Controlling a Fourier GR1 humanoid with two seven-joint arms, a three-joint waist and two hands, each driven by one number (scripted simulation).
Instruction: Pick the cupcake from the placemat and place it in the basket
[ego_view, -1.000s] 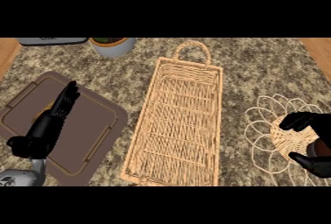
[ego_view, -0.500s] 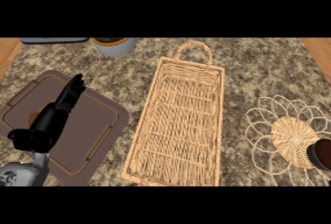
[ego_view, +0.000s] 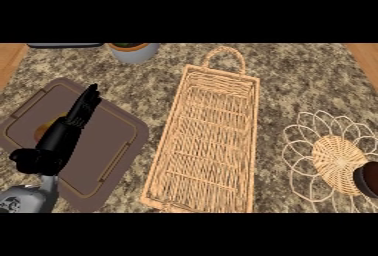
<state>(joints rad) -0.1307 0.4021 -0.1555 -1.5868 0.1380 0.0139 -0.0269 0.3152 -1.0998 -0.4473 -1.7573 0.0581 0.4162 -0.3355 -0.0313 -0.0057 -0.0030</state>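
Observation:
A long woven basket (ego_view: 210, 145) with a loop handle at its far end lies in the middle of the counter, nothing in it. At the right lies a round wicker placemat (ego_view: 325, 150) with looped edges. A dark brown cupcake (ego_view: 368, 179) sits on the placemat's near right part, cut off by the view's right edge. My left hand (ego_view: 74, 122) is open over the brown tray at the left, fingers straight and pointing away from me. My right hand does not show.
A brown square tray (ego_view: 111, 150) lies at the left under my left forearm, with a small orange thing (ego_view: 40, 133) on it, mostly hidden by the hand. A grey pot (ego_view: 134, 52) stands at the counter's far edge.
My right hand, which was curled at the cupcake on the placemat, has gone out of view to the lower right. The cupcake now shows at the right edge. The left hand barely moved.

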